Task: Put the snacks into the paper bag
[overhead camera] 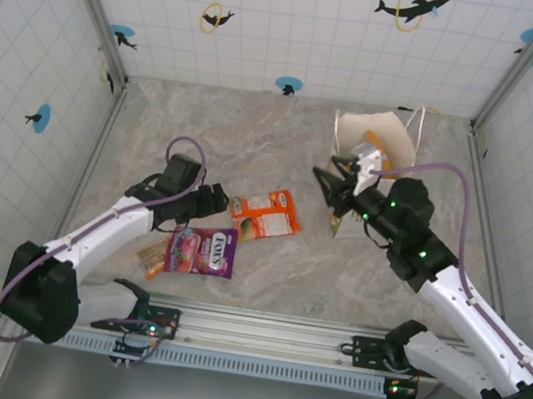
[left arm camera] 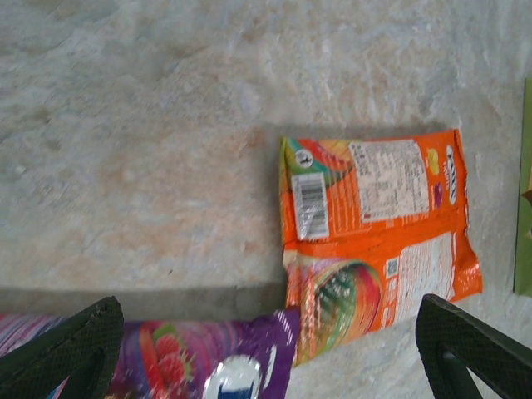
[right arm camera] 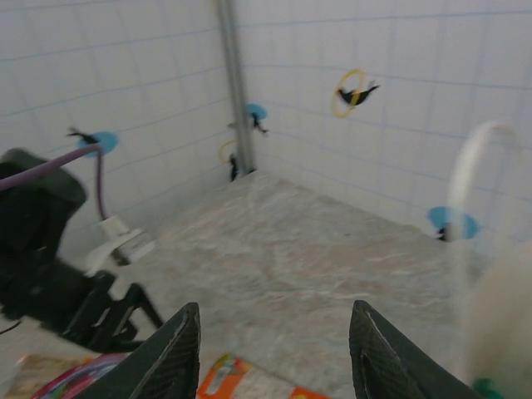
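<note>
The white paper bag stands open at the back right, its handle blurred at the edge of the right wrist view. My right gripper hovers open and empty just left of the bag, fingers spread above the table. The bag's green printed side shows partly under the right arm. The orange packet lies mid-table, with the purple packet and a slim orange bar wrapper nearer the front. My left gripper is open above the orange packet and the purple packet, holding nothing.
Tiled walls with dolphin stickers enclose the marble table on three sides. Metal posts stand at the back corners. A rail runs along the near edge. The left arm shows dark in the right wrist view.
</note>
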Available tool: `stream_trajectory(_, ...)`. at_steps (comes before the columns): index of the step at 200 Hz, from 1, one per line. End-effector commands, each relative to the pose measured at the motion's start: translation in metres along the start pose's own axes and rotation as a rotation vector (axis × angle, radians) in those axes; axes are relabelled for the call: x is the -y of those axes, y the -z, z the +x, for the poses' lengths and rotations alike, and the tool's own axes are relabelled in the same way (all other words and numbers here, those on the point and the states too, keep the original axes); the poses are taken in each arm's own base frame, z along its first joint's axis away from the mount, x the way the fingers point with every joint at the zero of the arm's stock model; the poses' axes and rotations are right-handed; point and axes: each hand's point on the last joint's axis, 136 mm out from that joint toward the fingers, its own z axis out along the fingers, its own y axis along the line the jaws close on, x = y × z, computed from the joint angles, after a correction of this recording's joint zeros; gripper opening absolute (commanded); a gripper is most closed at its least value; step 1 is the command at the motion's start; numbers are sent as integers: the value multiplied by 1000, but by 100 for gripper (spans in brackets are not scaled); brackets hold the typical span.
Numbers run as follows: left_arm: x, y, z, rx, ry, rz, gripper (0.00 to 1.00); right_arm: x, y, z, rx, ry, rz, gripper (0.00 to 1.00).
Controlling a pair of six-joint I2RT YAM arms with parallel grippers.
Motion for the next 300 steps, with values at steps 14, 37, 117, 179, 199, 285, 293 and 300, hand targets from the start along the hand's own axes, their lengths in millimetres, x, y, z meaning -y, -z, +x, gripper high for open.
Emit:
stream_trajectory(14, -39, 13, 36, -96, 104, -77, 93, -46, -6, 47, -169, -96, -54, 51)
stream_trajectory(37, -63, 21, 37, -82, 214, -49, 91, -75, -14, 80, -244, -202, -93, 54)
stream_trajectory(117, -98, 13, 41, -62, 345, -24, 88, -139, -43, 184, -572, -622, -71, 59)
stream_trajectory(179, -101, 2, 53, -93, 343, 2, 86, -149, -71, 236, -663, -803, -53, 67)
stream_trajectory(199, -99, 1, 55, -101, 340, 17, 85, -150, -79, 253, -694, -843, -42, 68)
stream_trajectory(285, -96, -1, 61, -120, 328, 44, 81, -150, -115, 299, -745, -873, -41, 69)
stream_trajectory(293, -96, -1, 60, -120, 325, 44, 81, -152, -117, 299, -739, -881, -63, 69)
stream_trajectory(300, -96, -1, 60, -121, 323, 43, 81, -155, -119, 300, -732, -897, -86, 68)
